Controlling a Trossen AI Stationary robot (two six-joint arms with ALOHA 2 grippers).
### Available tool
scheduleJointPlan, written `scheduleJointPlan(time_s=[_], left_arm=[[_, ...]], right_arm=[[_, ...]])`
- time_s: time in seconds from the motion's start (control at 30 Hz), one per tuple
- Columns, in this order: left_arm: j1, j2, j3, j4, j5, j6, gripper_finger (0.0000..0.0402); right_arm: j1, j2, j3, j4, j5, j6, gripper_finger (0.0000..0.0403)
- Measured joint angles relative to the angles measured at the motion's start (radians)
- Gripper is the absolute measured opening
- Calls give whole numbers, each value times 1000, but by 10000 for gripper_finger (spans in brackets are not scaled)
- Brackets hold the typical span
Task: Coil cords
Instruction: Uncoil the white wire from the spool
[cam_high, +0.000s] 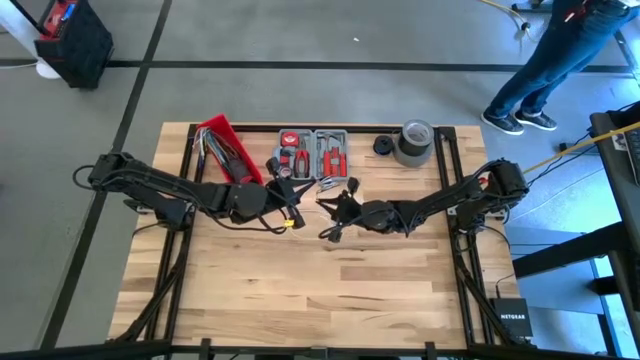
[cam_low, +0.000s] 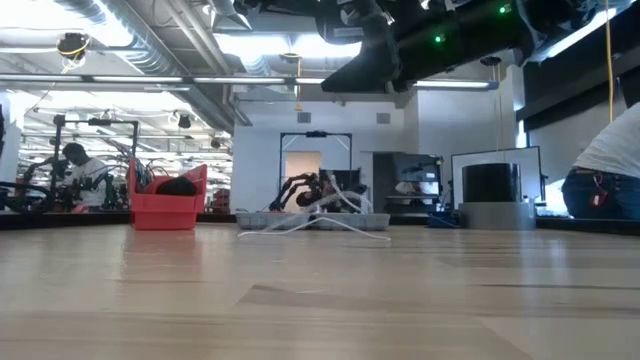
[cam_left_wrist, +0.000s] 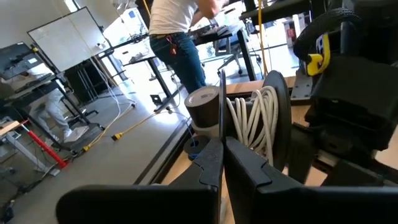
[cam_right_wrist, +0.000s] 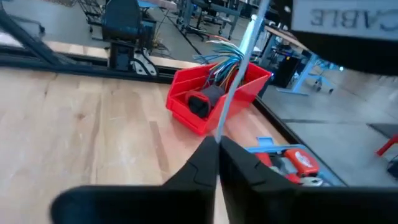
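Observation:
The white cord shows as a thin straight line in the right wrist view (cam_left_wrist: 221, 99) (cam_right_wrist: 239, 68). Several of its loops (cam_left_wrist: 254, 118) sit bunched beside the right arm's gripper, and more of it lies on the table by the tool tray (cam_low: 325, 224) (cam_high: 330, 184). My left gripper (cam_high: 298, 198) (cam_left_wrist: 222, 142) and my right gripper (cam_high: 338, 212) (cam_right_wrist: 217, 140) meet at the table's middle, above the board, the left shut on the rim of the white cord's black reel, the right on the cord. I cannot make out the black cord. My left gripper pinches the reel's rim (cam_left_wrist: 221, 127) between its two fingertips. The cord sits in curved loops by the tips. My right gripper pinches the white cord (cam_right_wrist: 221, 127) between its two fingertips, as a single strand. The cord runs straight away from the tips toward the red bin's side and looks taut.
A red bin (cam_high: 226, 146) (cam_right_wrist: 211, 93) with cables stands at the far left. A tool tray (cam_high: 312, 152) stands at the far middle, and a grey roll of tape (cam_high: 415, 142) (cam_left_wrist: 205, 106) at the far right. A person (cam_high: 550, 60) stands beyond the far right corner.

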Motion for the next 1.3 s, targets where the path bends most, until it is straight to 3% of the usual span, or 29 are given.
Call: scheduleJointPlan(time_s=[0.3,0.4,0.6,0.7,0.77,0.9,1.0,1.13,1.3], left_arm=[[3,0,0,-2,0,3,5],[3,0,0,-6,0,4,5],[1,0,0,-14,0,4,5],[-1,0,0,-15,0,3,5],[0,0,0,-14,0,1,5],[-1,0,0,-1,0,1,5],[0,0,0,4,-1,0,5],[0,0,0,8,-1,0,5],[0,0,0,8,0,0,5]], right_arm=[[130,-2,93,-30,13,-186,7],[197,-31,152,-93,119,-295,10],[330,-152,190,-212,429,-491,12],[370,-222,190,-346,547,-472,5],[378,-258,190,-488,582,-372,5],[368,-295,146,-755,560,-65,7],[331,-287,62,-791,507,90,4],[246,-234,-54,-619,346,181,5],[158,-101,-92,-327,138,144,6]])
